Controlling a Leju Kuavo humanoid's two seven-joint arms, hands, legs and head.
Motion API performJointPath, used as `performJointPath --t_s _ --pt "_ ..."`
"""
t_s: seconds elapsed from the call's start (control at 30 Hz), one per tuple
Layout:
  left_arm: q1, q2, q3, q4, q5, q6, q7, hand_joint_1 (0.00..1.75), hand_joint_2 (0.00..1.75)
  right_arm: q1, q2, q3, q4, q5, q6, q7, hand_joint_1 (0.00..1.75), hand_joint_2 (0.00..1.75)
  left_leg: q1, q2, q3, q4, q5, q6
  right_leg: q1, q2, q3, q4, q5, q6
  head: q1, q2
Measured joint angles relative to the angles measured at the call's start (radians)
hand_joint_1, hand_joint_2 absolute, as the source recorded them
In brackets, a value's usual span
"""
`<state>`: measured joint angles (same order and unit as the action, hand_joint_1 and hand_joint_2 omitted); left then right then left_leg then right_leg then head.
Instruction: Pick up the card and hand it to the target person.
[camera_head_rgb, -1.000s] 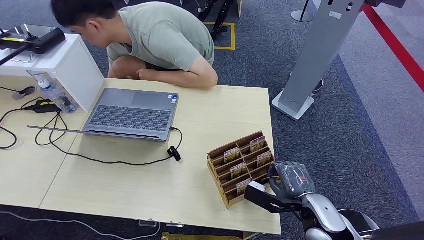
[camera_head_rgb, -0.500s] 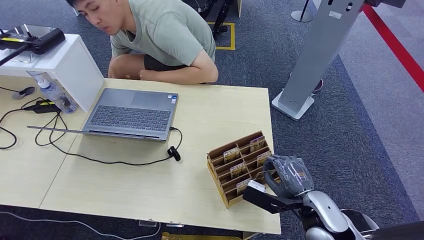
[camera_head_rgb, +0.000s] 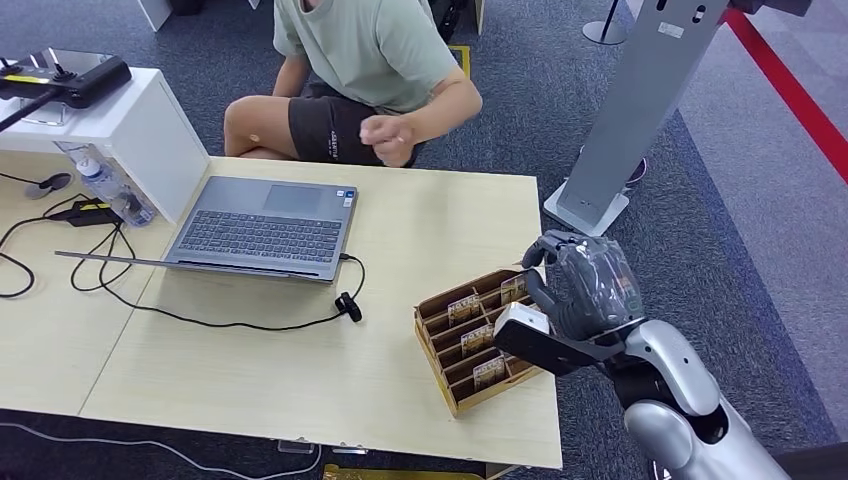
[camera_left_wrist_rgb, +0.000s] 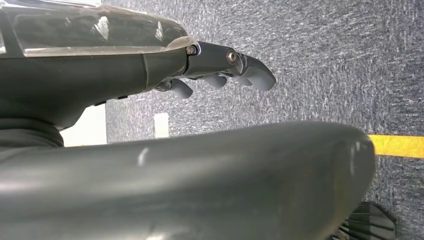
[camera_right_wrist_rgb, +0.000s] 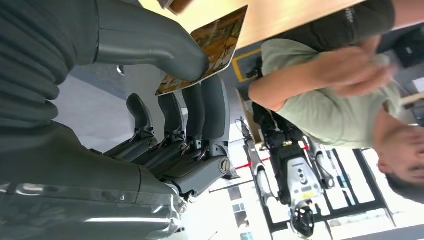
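My right hand hovers above the far right end of the wooden card rack on the table. In the right wrist view this hand pinches a brown and orange printed card between the thumb and the fingers. Several more cards stand in the rack's slots. The person in a green shirt and dark shorts crouches behind the table's far edge, one fist held in front of the body. My left hand hangs over grey carpet, fingers loosely apart and holding nothing.
An open laptop lies at the table's far left, its black cable and plug trailing towards the rack. A white box, a water bottle and a grey kiosk stand flank the table.
My right hand has lifted from the rack's near right corner, up and away from me, with the card. The person has risen from leaning over the table to crouching upright.
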<state>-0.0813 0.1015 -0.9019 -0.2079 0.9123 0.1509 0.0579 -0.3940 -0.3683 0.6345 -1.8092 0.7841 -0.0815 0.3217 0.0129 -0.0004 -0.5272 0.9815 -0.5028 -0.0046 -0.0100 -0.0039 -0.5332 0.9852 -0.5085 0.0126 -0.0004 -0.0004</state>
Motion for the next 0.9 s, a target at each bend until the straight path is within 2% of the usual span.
performJointPath --t_s 0.27,0.67,0.8,0.9 --pt "-0.006 0.002 -0.014 0.000 -0.016 -0.019 -0.008 0.00 0.00 -0.137 0.064 0.047 0.139 -0.054 -0.035 -0.044 1.31 1.75 0.000 0.000 0.000 0.000 0.000 0.000 0.000 0.000 0.000 0.001 0.000 0.000 0.000 0.000" --pt "-0.012 0.002 -0.049 0.000 -0.026 -0.025 -0.002 0.00 0.00 -0.277 0.174 0.109 0.406 -0.042 -0.072 -0.072 1.31 1.75 0.000 -0.001 -0.001 0.000 0.001 0.000 0.000 -0.001 0.000 0.001 0.000 0.000 0.000 0.000" --pt "-0.012 0.002 -0.056 0.000 -0.026 -0.029 -0.001 0.00 0.00 -0.300 0.198 0.120 0.456 -0.035 -0.072 -0.072 0.00 1.75 0.000 -0.001 -0.001 0.000 0.001 0.000 0.000 -0.001 -0.001 0.001 0.000 0.000 0.000 0.000" --pt "-0.012 0.002 -0.060 0.000 -0.025 -0.036 -0.003 0.00 0.00 -0.304 0.207 0.127 0.478 -0.032 -0.073 -0.071 0.00 1.75 0.000 -0.001 -0.001 0.000 0.001 0.000 0.000 -0.001 -0.001 0.001 0.000 0.000 -0.001 0.000"
